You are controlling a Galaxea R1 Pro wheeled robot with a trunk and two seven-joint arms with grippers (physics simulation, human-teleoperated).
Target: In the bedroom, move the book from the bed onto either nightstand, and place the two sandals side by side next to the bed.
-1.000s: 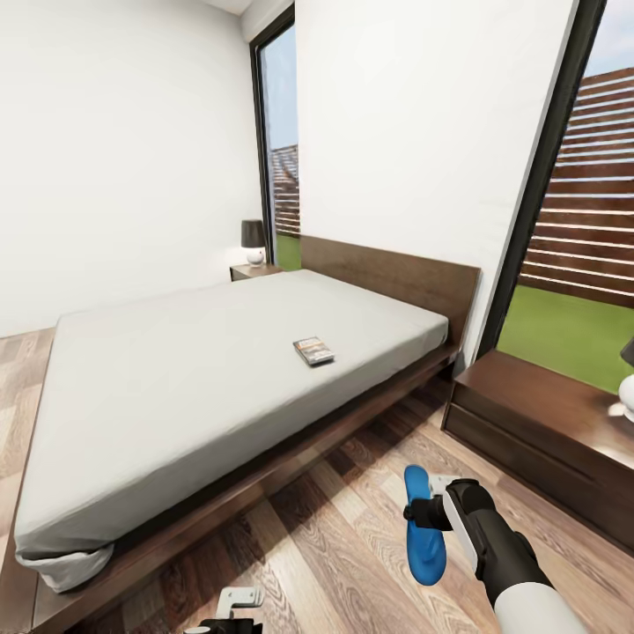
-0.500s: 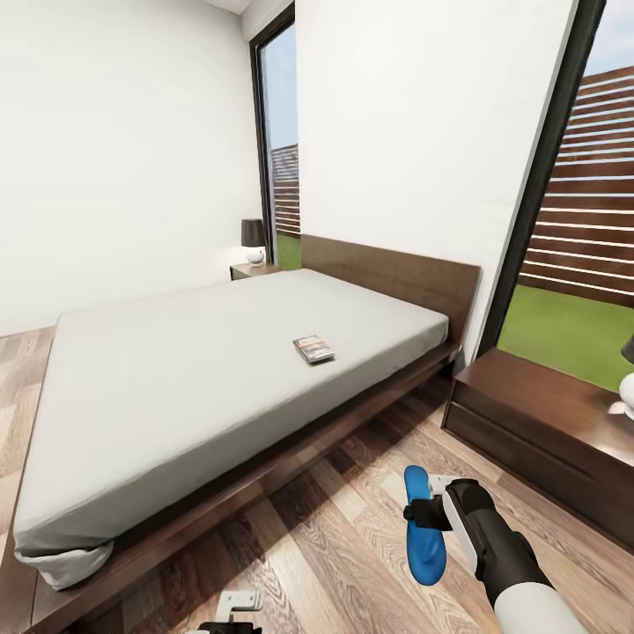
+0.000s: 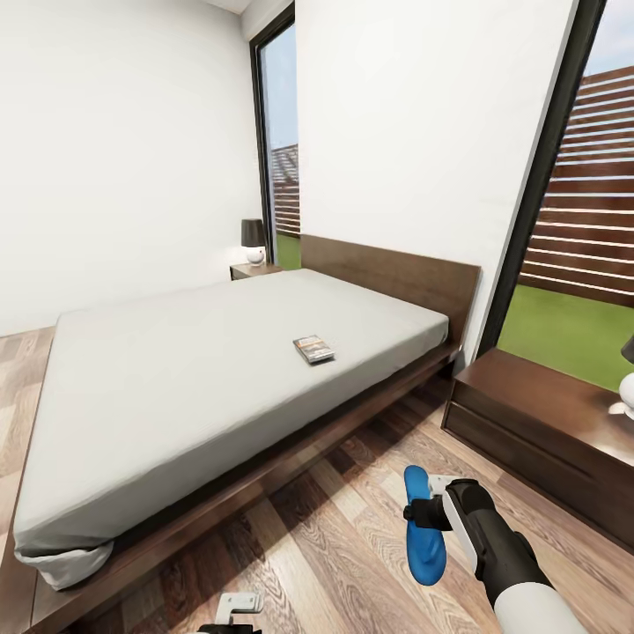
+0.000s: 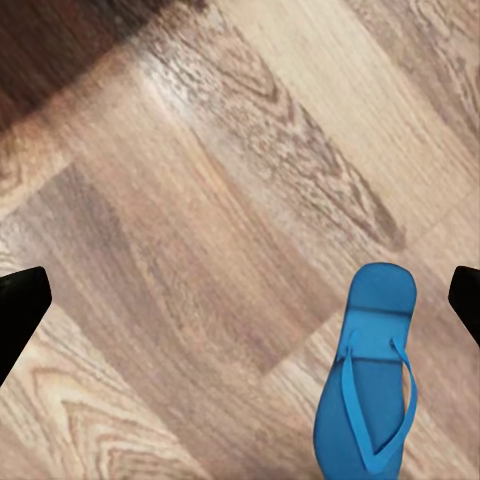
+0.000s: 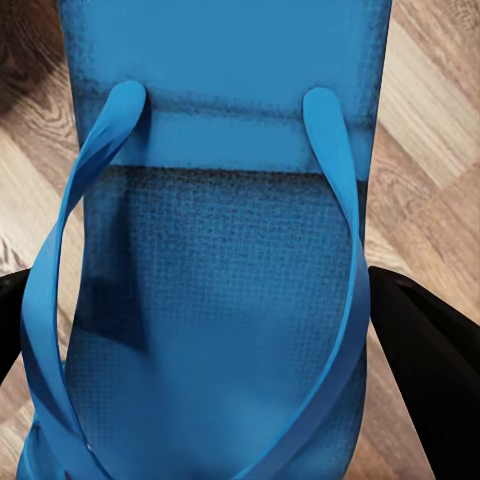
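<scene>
Head view: right gripper clamps a bright blue flip-flop sandal; next, likely set it on the brown wood-plank floor beside the bed frame's edge.

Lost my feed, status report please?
Right hand shut on one sandal above the floor. Left hand open, other sandal lying on the planks below. Book on the bed. Nothing in the way.

A home bedroom, rendered in simulation. Low platform bed with dark wooden headboard and bare pale-grey mattress. Nightstand at the far side of the bed carrying a small dark-shaded lamp; another dark cabinet at the near side. White walls, wood-plank floor, tall dark-framed windows onto grass and slatted fence.
</scene>
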